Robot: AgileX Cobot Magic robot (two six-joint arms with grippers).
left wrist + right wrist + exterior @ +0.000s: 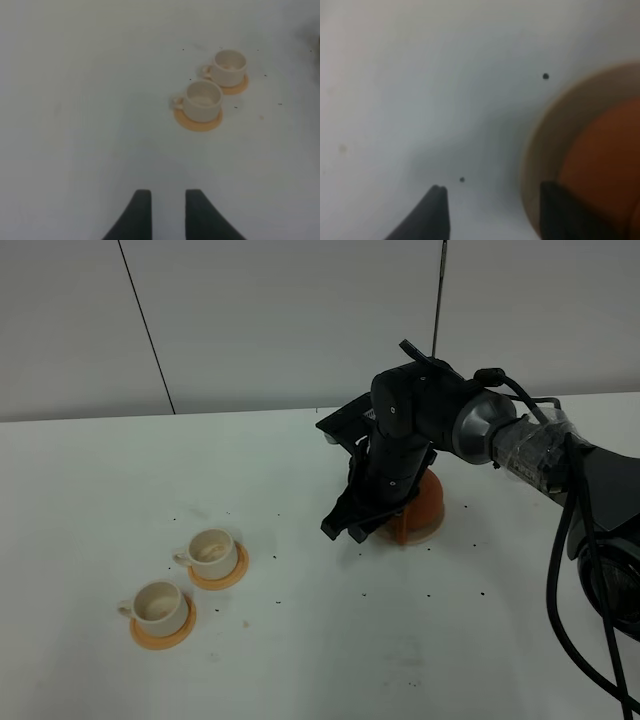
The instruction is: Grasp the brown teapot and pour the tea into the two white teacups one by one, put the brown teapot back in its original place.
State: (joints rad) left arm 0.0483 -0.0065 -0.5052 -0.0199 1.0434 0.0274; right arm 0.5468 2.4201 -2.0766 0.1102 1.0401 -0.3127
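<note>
The brown teapot [428, 502] sits on its beige coaster [540, 145] on the white bench [90, 500]. In the right wrist view the coaster's pale rim rings the pot's reddish-brown body. Seen from the high camera, the right end effector [345, 533] hangs at the teapot's left flank, and the black wrist behind it covers the pot's lid. It is released, with its jaws wide apart. One finger lies over the coaster's edge just beside the pot, the other over bare bench, and only bench shows between them.

Well apart from the teapot, to its left and nearer the high camera, stand two white teacups, each upright on an orange saucer. The far teacup is the closer one to the teapot and the near teacup stands just to its left, both handles pointing away from the pot. Both are empty.

The left end effector [167, 212] hovers over bare bench beyond the cups from the teapot, its two dark fingers slightly parted and released. Small dark specks [432, 593] dot the bench around the teapot.
</note>
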